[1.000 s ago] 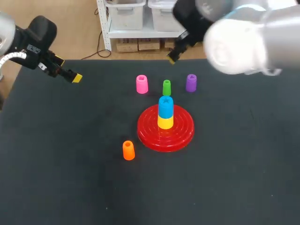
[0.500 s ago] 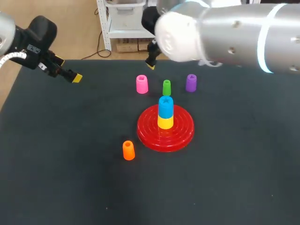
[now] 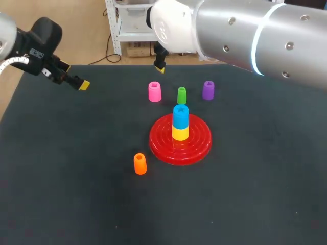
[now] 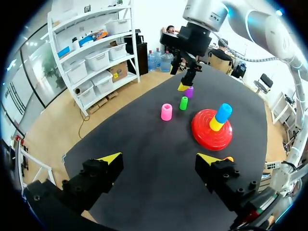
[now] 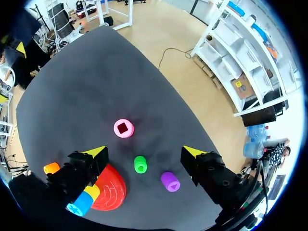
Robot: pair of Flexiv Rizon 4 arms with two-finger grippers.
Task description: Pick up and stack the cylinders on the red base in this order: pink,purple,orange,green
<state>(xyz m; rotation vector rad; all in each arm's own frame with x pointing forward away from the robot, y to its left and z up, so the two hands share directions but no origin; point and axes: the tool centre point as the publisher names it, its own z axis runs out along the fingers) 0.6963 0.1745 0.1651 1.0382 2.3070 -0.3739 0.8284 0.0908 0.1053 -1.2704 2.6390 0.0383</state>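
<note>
0/4 stacked: pink [image 3: 154,92], purple [image 3: 208,90], orange [image 3: 140,164], green [image 3: 182,95] all on table [image 3: 76,178]. Red base [image 3: 199,145] holds yellow [image 3: 180,133], blue [image 3: 180,116]. Left tool [image 4: 159,158], right tool [image 5: 144,150] apart, empty.

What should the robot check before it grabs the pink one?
1. Is the right hand open: ok.
2. Is pink upright, with nothing touching it: ok.
3. Is the right hand down around pink: not ok, it hangs above.
4. Is the base bare: not ok, yellow and blue sit stacked there.
5. Is the left hand out of the way: ok, open, far off to the side.
</note>
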